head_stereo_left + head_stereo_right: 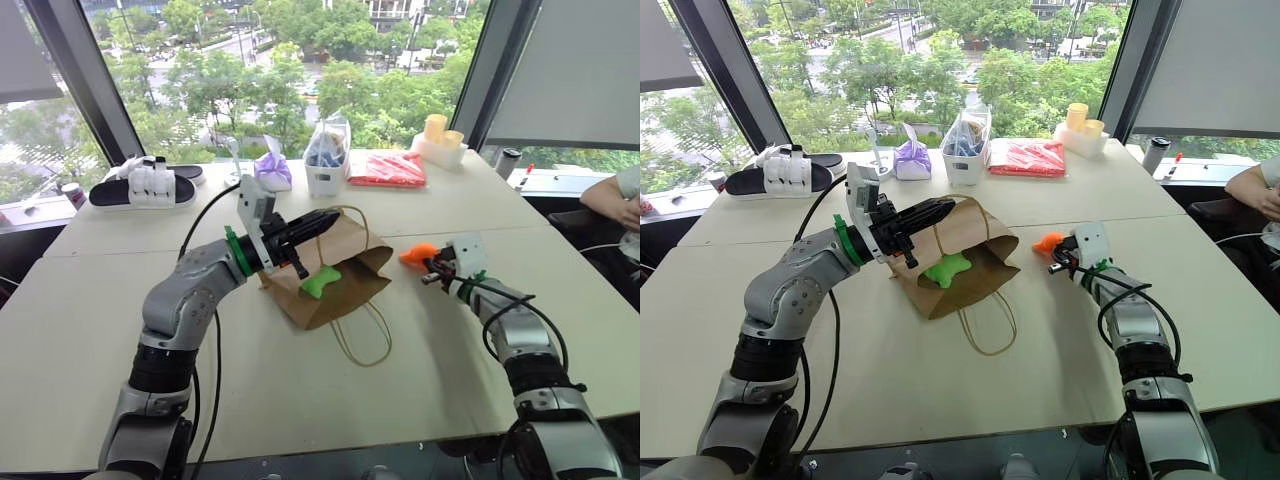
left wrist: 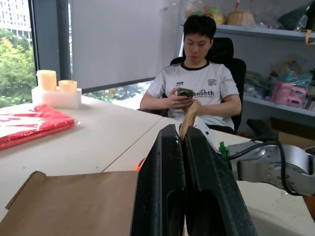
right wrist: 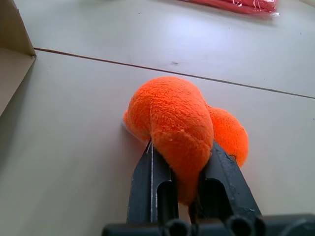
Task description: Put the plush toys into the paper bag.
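Note:
The brown paper bag (image 1: 345, 245) lies on the table with its mouth facing my right side. A lime green plush toy (image 1: 322, 282) rests inside the mouth. My left gripper (image 1: 333, 219) is above the bag's upper edge, shut on a tan cord handle (image 2: 189, 114) and holding that edge up. To the right of the bag, the orange plush toy (image 3: 172, 118) sits on the table. My right gripper (image 3: 182, 155) is shut on it, and its fingers (image 3: 147, 172) squeeze the near side of the toy.
Along the table's far edge lie black-and-white slippers (image 1: 145, 185), a purple cloth bundle (image 1: 272, 170), a clear plastic bag (image 1: 327, 155), a red packet (image 1: 390, 168) and yellow cups (image 1: 442, 138). A person (image 2: 197, 88) sits past the right end of the table. The bag's second handle loop (image 1: 365, 340) lies on the table.

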Controlling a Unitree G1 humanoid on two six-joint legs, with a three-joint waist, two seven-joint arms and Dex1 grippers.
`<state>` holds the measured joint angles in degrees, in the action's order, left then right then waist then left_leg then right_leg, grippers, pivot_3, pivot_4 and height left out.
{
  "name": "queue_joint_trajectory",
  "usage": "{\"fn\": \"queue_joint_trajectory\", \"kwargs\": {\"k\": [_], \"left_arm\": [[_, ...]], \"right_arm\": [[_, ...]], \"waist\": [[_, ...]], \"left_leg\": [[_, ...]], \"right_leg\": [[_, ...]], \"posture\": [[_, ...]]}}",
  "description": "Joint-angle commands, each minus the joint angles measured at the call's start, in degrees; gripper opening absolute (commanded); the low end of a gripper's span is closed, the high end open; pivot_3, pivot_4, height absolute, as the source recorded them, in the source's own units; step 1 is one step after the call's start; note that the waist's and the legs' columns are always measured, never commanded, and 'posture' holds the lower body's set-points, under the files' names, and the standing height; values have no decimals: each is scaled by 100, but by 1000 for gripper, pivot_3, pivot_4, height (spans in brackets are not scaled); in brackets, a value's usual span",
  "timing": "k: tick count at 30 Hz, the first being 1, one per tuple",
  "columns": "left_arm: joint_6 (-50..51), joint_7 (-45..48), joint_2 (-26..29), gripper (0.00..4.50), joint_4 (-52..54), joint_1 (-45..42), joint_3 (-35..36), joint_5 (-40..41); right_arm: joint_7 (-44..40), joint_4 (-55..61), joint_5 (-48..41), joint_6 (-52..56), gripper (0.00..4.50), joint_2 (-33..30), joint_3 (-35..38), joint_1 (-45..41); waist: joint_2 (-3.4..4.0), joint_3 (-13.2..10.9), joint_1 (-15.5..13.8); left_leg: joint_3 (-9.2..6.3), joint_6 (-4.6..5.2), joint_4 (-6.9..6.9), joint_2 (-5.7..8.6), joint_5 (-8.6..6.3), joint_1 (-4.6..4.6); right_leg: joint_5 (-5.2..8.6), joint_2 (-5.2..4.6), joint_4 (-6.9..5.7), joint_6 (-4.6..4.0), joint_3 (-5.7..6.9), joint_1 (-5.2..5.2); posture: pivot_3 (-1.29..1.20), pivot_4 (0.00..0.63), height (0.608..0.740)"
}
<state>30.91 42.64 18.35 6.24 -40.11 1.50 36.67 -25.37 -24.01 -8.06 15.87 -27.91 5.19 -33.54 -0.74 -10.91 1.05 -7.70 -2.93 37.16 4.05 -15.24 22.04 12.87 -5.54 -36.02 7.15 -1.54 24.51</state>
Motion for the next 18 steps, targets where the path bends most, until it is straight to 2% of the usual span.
{"fn": "queue_joint_trajectory", "kwargs": {"k": [1, 4, 6, 8, 10, 14, 18], "left_arm": [[-162, 53, 7, 0, -50, -156, 95, -36], [-186, 143, 24, 0, -228, -303, 94, -46], [-192, 182, 34, 0, -309, -371, 107, -48], [-143, 214, 37, 0, -408, -463, 143, -1], [-140, 295, 59, 0, -517, -535, 129, -20], [-116, 361, 48, 0, -636, -616, 153, -8], [-73, 438, 76, 0, -613, -617, 130, 4]], "right_arm": [[-377, 2479, -786, 1179, 72, -378, 396, 674], [-609, 4436, -1283, 2182, 72, -925, 691, 1563], [-593, 5226, -1628, 2728, 72, -1100, 864, 1907], [-413, 6244, -2460, 3449, 72, -946, 1054, 2179], [-158, 6827, -2763, 3793, 72, -737, 822, 2161], [367, 6725, -2545, 3879, 72, -203, 83, 1873], [672, 5473, -1609, 2980, 72, 455, -943, 1346]], "waist": [[1, 0, -23], [7, -1, -63], [3, 0, -47], [1, 0, -34], [2, 0, -6], [3, 1, -20], [2, 1, -24]], "left_leg": [[-3, 0, -1, 0, 0, 5], [-14, 1, 5, 4, -1, 24], [-15, 4, 11, 5, -2, 26], [-13, 5, 11, 3, -3, 20], [-14, 5, 7, -3, -3, 15], [-9, 3, 11, -4, -2, 4], [-10, 3, 15, -2, -1, 3]], "right_leg": [[0, 0, 0, 0, 0, 3], [1, -1, 5, 2, 5, 10], [1, -1, 9, 3, 5, 8], [1, -1, 9, 2, 6, 2], [2, 4, 6, 1, 6, 2], [2, 4, 3, 1, 5, -4], [1, 4, 3, 1, 5, -6]], "posture": [[0, 150, 740], [0, 150, 740], [0, 150, 740], [0, 150, 740], [0, 150, 740], [0, 150, 740], [0, 150, 740]]}}
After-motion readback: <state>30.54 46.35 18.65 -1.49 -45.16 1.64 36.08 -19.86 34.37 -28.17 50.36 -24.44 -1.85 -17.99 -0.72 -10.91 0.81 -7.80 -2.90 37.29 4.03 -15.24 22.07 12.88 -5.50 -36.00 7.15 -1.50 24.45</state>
